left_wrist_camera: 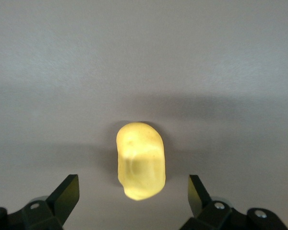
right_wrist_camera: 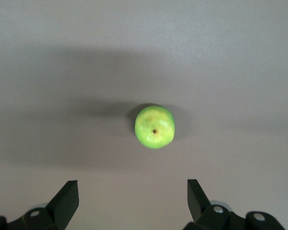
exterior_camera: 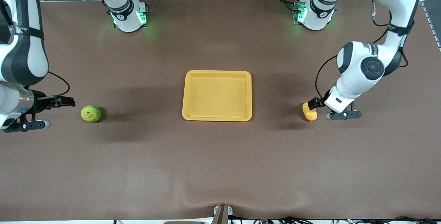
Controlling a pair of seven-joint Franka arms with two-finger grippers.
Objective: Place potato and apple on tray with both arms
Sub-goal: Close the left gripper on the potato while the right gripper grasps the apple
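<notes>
The yellow tray (exterior_camera: 217,94) lies empty mid-table. The green apple (exterior_camera: 91,113) sits on the table toward the right arm's end. My right gripper (exterior_camera: 69,102) is raised above it, open and empty; in the right wrist view the apple (right_wrist_camera: 154,126) lies ahead of the open gripper (right_wrist_camera: 132,197), apart from both fingers. The yellow-orange potato (exterior_camera: 309,111) lies toward the left arm's end. My left gripper (exterior_camera: 314,105) is above it, open. In the left wrist view the potato's (left_wrist_camera: 140,160) near end sits between the spread fingers of the gripper (left_wrist_camera: 132,194), touching neither.
The brown table (exterior_camera: 220,169) is bare around the tray. Both arm bases (exterior_camera: 127,15) (exterior_camera: 315,13) stand along the edge farthest from the front camera. A small mount (exterior_camera: 222,213) sits at the nearest edge.
</notes>
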